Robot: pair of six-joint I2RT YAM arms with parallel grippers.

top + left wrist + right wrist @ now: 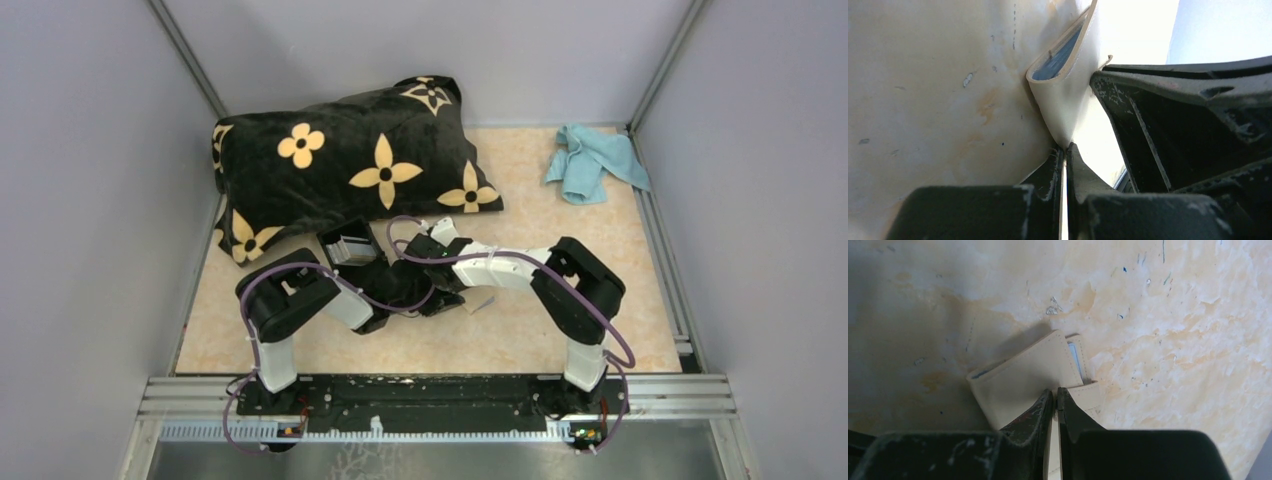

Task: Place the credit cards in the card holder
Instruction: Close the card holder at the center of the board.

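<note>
Step in hand: gripping the beige card (1020, 375) holder, both arms on it at once. Insertion not started, judging by the layout.

- Surface (560, 330): pale, marbled. Black pillow (350, 160) with yellow flowers back left, blue cloth (592, 162) back right, well apart from the work.
- Black box (350, 245): just in front of the pillow, beside the left forearm, cards showing. Apart from the beige card holder.
- Beige card holder: mid-surface, under the two wrists. Stitched edge, blue strip visible inside, so a sleeve, not a bare card. Cannot tell whether clear of the surface.
- Grey and white cards: in the black box.

Next move, as a judgement: drop one of the two grips, carry a card over to the holder, line its thin edge up with a pocket, push in straight. Risks: flexing under a double pinch, missing the slot, nudging the holder.

Left fingers (1048, 172): pressed almost together, pinching the holder's lower corner, material curled upward beyond the pinch.
Right fingers (1035, 415): likewise nearly together, pinching the holder's near edge. Nothing else held by either.
</note>
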